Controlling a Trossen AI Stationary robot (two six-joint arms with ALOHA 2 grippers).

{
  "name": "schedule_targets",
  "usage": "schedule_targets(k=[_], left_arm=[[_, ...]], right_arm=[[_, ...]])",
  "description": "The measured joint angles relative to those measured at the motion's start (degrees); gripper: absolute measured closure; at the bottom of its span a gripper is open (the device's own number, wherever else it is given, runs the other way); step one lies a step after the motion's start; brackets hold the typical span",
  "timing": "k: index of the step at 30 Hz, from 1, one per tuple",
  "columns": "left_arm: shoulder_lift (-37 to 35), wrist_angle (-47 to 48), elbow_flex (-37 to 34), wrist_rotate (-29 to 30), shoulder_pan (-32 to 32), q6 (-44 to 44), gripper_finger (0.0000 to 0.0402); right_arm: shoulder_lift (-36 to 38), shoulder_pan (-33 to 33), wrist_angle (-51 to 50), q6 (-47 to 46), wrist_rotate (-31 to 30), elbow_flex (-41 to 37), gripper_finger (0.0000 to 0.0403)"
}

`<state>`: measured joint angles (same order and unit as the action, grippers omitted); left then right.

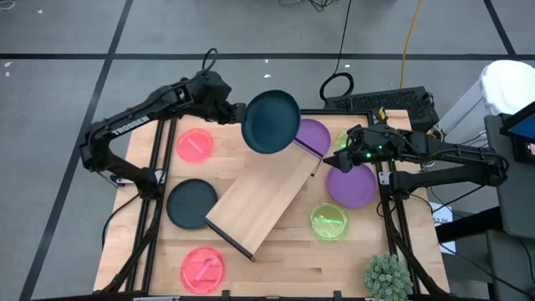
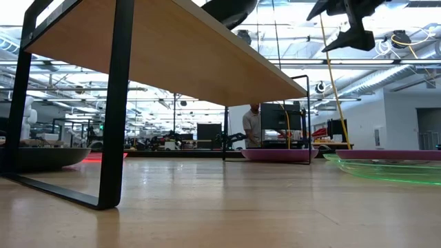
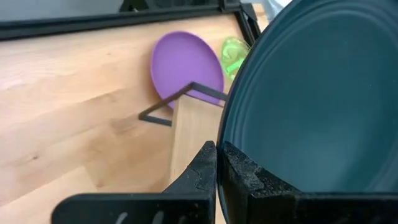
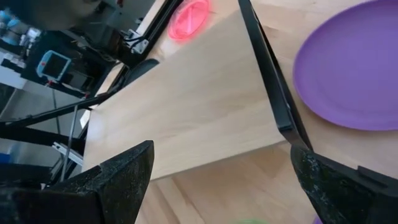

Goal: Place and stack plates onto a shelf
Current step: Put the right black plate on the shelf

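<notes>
My left gripper (image 1: 238,113) is shut on a dark teal plate (image 1: 270,122), which hangs in the air over the far end of the shelf (image 1: 263,201). The shelf is a light-wood board on black frame legs and stands aslant on the table. My right gripper (image 1: 351,155) is open and hovers beside the shelf's far right end, between two purple plates (image 1: 314,134) (image 1: 352,186) that lie on the table. In the right wrist view its fingers (image 4: 118,180) stand wide apart above the board (image 4: 199,106). My left gripper pinches the rim of the dark teal plate (image 3: 225,134) between its two fingers (image 3: 202,165), one on each face. They come slanting down from the table's left side. The plate is lifted clear and juts out past the fingertips, tilted.
On the table lie a second dark plate (image 1: 191,203) by the shelf's left side, two pink plates (image 1: 195,145) (image 1: 203,268), and two green plates (image 1: 328,222) (image 1: 341,140). A spiky plant (image 1: 387,276) stands at the near right corner. A person (image 2: 253,125) stands behind the table.
</notes>
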<state>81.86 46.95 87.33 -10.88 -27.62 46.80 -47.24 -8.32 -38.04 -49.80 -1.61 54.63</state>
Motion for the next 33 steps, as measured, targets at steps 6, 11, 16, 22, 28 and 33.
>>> schedule_targets(k=[6,11,16,22,28,33], left_arm=[[0.6,-0.3,-0.7,-1.3,0.1,-0.6,0.0394],[0.6,-0.2,-2.5,-1.3,0.0,-1.7,0.0394],[0.6,-1.0,-5.2,-1.2,0.3,-3.4,0.0394],[0.6,-4.9,-9.8,-1.2,1.5,-2.6,0.0394],[0.7,-13.1,-15.9,-1.1,3.5,0.5,0.0394],[0.8,-14.3,-17.5,-0.6,4.8,1.3,0.0394]], right_arm=[[0.0,0.0,-0.2,1.0,-1.4,0.0,0.0046],[0.0,-0.5,-0.1,1.0,-1.6,0.0,0.0046],[0.0,-2.4,-0.1,1.1,-1.6,0.0,0.0046],[0.0,-4.7,0.0,1.6,-1.6,0.0,0.0046],[0.0,-6.1,0.0,2.6,-1.6,0.0,0.0046],[0.0,-6.5,0.0,3.0,-1.6,0.0,0.0046]])
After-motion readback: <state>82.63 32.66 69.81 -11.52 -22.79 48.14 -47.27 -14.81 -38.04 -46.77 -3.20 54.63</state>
